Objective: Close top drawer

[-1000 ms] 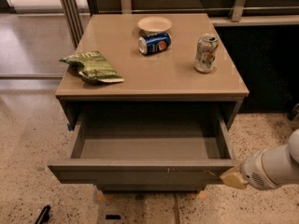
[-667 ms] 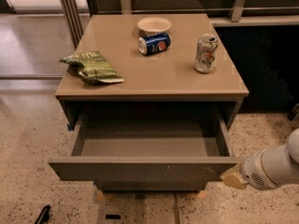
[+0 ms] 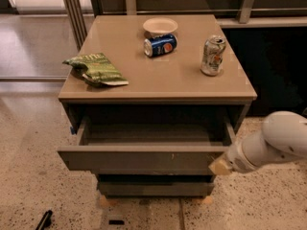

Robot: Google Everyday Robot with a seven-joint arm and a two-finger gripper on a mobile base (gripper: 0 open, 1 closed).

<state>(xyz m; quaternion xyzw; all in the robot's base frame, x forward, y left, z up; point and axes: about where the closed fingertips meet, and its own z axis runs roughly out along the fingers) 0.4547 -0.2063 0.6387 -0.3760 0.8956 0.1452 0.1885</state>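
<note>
The top drawer (image 3: pixel 144 159) is a wide shallow grey drawer pulled partly out of the cabinet, its grey inside (image 3: pixel 148 133) showing and small pale scratches right of centre on its flat front. My gripper (image 3: pixel 219 167) comes in from the right on a white arm (image 3: pixel 273 143). Its pale tip is at the right end of the drawer front, touching or nearly touching it.
On the tan cabinet top (image 3: pixel 158 75) lie a green snack bag (image 3: pixel 96 69), a blue can on its side (image 3: pixel 160 45), a white bowl (image 3: pixel 160 26) and an upright silver can (image 3: pixel 212 55). A lower drawer front (image 3: pixel 153 188) sits below. A dark object (image 3: pixel 44 220) lies on the speckled floor.
The drawer has slid inward, so less of its inside shows. My gripper has stayed at the right end of the drawer front and moved in with it.
</note>
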